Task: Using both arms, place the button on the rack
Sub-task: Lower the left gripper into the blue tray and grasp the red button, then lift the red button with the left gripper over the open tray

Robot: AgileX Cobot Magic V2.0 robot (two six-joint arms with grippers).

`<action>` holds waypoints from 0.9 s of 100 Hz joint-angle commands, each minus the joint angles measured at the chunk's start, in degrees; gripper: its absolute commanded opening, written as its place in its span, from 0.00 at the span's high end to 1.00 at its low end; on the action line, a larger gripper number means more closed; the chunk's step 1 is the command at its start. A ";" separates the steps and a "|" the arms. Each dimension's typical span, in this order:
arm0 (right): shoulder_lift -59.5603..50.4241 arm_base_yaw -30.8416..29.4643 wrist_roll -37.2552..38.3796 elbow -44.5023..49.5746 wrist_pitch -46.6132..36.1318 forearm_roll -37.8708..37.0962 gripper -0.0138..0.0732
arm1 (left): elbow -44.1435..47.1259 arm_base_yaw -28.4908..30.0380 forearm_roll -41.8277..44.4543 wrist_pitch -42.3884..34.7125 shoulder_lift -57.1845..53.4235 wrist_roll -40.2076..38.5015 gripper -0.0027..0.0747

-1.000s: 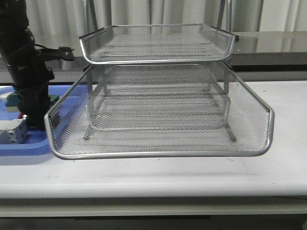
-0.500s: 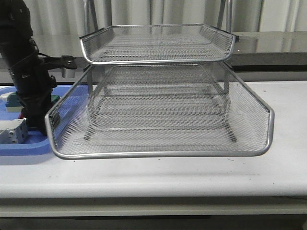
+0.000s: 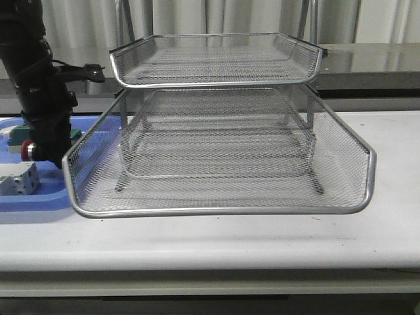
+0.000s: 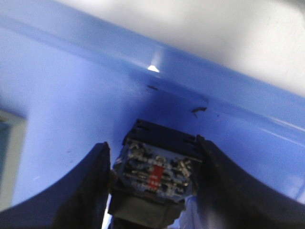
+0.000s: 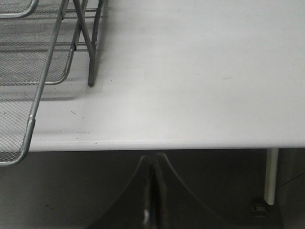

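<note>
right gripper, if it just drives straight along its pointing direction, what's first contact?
Likely the white table. The right gripper, fingers together, sits just off the table's near edge; the rack lies off to one side. Depth is unclear.

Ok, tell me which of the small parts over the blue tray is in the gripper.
The button, the one with the red cap: the left gripper is shut on it, above the blue tray. The white terminal block and the green block lie untouched.

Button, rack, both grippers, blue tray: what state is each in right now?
button: clamped between the left gripper's fingers, above the tray
left gripper: shut on the button
right gripper: shut, holding nothing, off the table edge
rack: upright, all visible tiers bare
blue tray: flat on the table
</note>
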 commanded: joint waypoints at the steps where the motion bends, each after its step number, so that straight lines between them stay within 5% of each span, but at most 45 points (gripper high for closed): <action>1: 0.38 0.23 -0.07 -1.95 -3.99 -1.35 0.97 | -4.59 -0.14 -0.49 2.87 -4.95 -1.67 0.99; 19: 0.38 0.23 -0.07 -1.95 -3.99 -1.35 0.97 | -11.81 -0.14 -0.60 10.75 -7.73 -4.72 0.99; 62: 0.38 0.23 -0.07 -1.95 -3.99 -1.35 0.97 | -14.18 -0.37 -7.93 10.64 -22.13 -10.88 0.99; 90: 0.38 0.23 -0.07 -1.95 -3.99 -1.35 0.97 | -8.73 -8.61 -9.19 10.64 -29.96 -12.38 0.99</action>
